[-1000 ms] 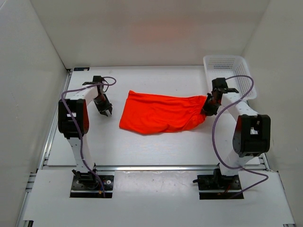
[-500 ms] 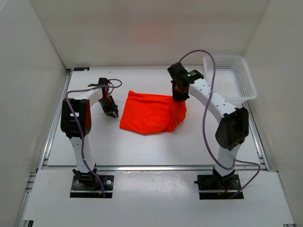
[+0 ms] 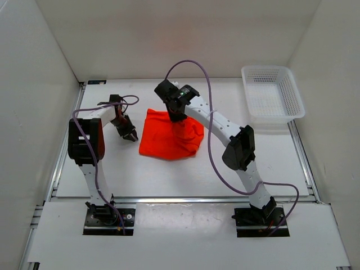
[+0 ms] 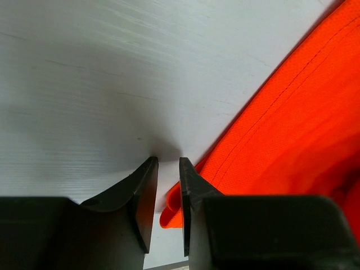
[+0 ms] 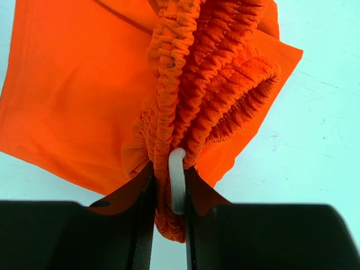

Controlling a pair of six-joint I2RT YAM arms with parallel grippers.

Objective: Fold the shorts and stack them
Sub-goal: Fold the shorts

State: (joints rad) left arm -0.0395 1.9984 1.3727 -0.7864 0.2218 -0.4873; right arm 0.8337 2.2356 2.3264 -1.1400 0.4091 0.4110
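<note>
The orange-red shorts lie doubled over on the table, left of the middle. My right gripper reaches across above their far edge. It is shut on the bunched elastic waistband and a loop of white drawstring, with the rest of the shorts spread below. My left gripper sits low at the shorts' left edge. Its jaws stand a narrow gap apart with bare table showing between them. A folded hem corner of the shorts pokes in beside the right finger.
A white mesh basket stands at the back right corner of the white table. White walls close in the left, right and back sides. The right arm's purple cable arcs above the shorts.
The right arm has swung from the right side to the left, carrying the waistband end over the shorts and doubling them. The left gripper has edged closer to the shorts' left edge.
</note>
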